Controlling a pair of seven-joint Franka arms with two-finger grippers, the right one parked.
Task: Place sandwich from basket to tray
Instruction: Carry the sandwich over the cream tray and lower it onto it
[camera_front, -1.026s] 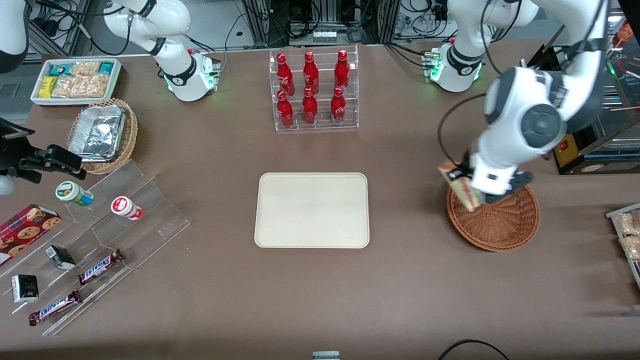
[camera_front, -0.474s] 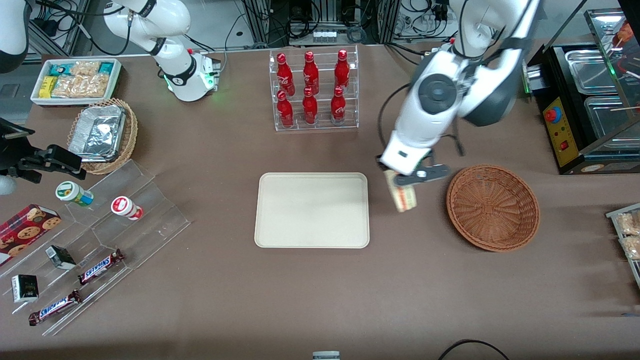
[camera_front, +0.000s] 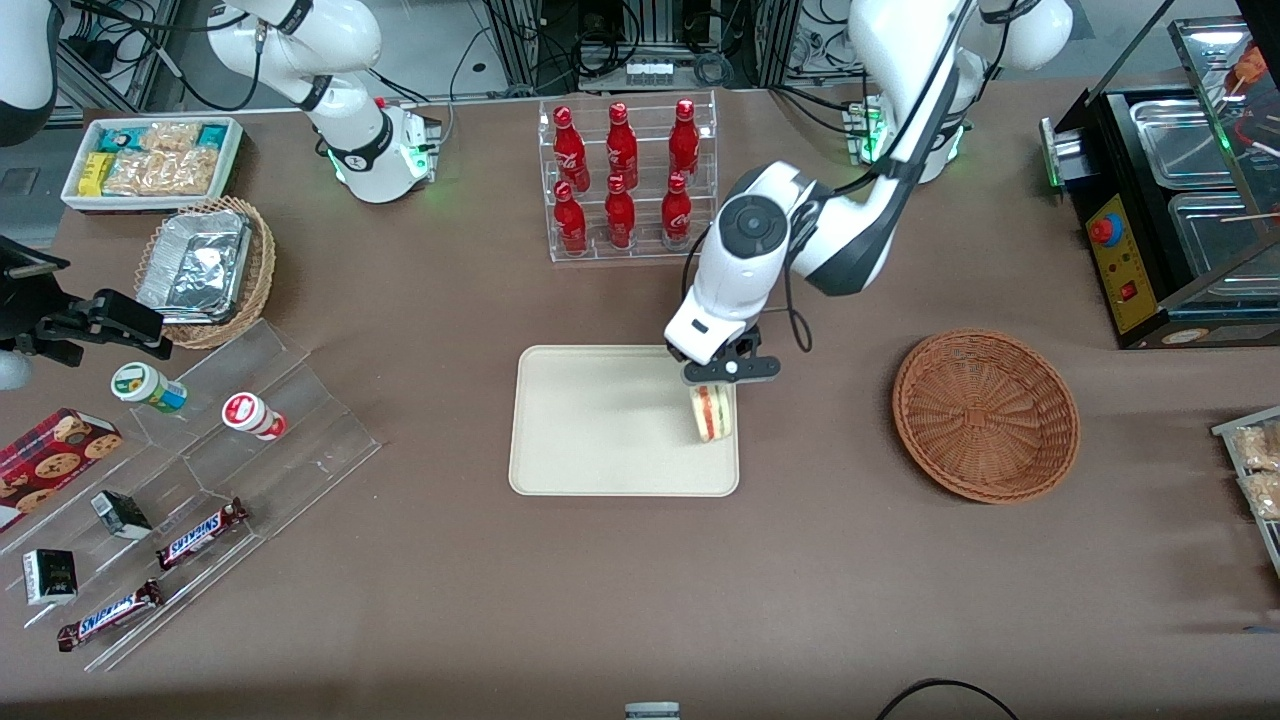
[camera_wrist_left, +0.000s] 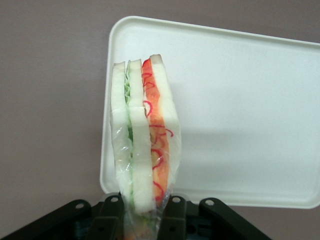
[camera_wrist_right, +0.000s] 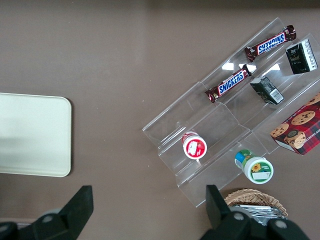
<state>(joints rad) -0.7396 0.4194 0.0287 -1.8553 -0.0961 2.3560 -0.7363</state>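
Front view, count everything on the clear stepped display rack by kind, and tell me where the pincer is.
Snickers bars: 2
Small dark boxes: 2
Round cups: 2
Cookie box: 1
Total: 7
The pincer is shut on the sandwich, above the tray edge nearest the basket.

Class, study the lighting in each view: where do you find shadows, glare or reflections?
Front view: a soft shadow lies on the flat cream rectangular tray beside the triangular pale-bread sandwich held by the end effector; the foil containers glare. Left wrist view: the sandwich's clear wrap glints, with shadow on the tray. Right wrist view: the clear acrylic stand reflects light.
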